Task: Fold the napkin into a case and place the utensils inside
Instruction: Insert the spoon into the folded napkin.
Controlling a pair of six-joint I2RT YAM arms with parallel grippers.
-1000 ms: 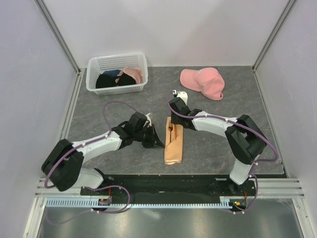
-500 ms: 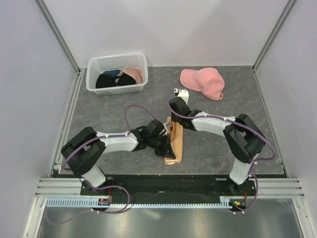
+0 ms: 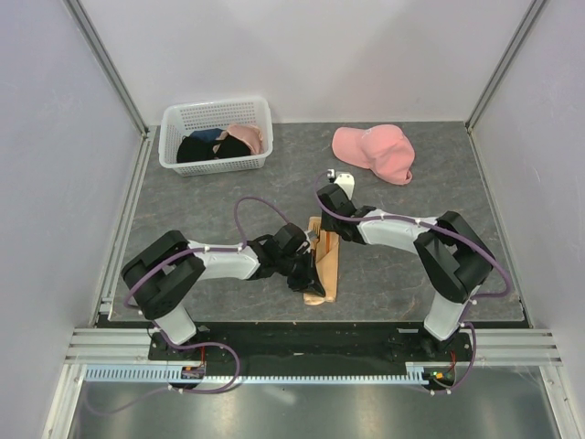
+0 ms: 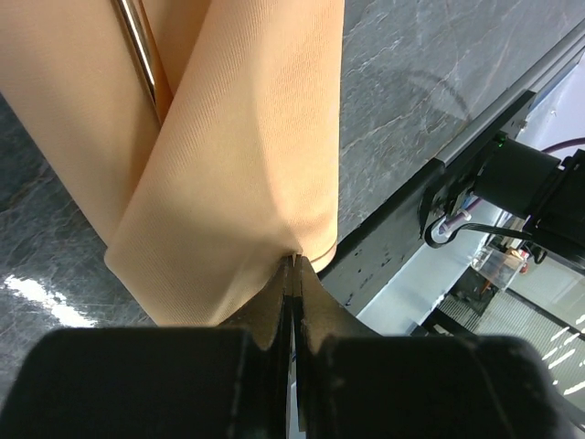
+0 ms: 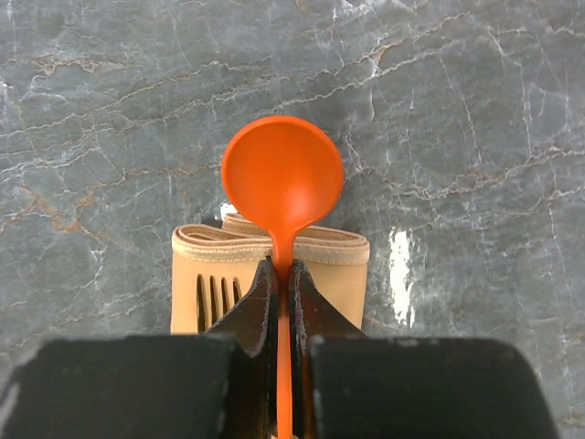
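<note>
Nearest: left gripper [image 4: 292, 271] — closed, pinching a fold of the shiny peach-tan cloth napkin [image 4: 247, 165] (a narrow folded strip on the grey marbled tabletop [image 5: 457, 137]). Beyond: right gripper [image 5: 281, 274] — clamped on the thin orange round-bowled spoon [image 5: 283, 174], over the napkin's far end.

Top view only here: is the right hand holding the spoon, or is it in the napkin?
Observer: On the right wrist view, the right hand is shut on the spoon handle. The orange bowl sticks out past the napkin end.
Operator: And the fork?
Observer: The fork shows its tines at the napkin's open end, left of the spoon handle.
Operator: Left hand?
Observer: On the left wrist view, the left hand is shut, pinching a folded edge of the napkin.
</note>
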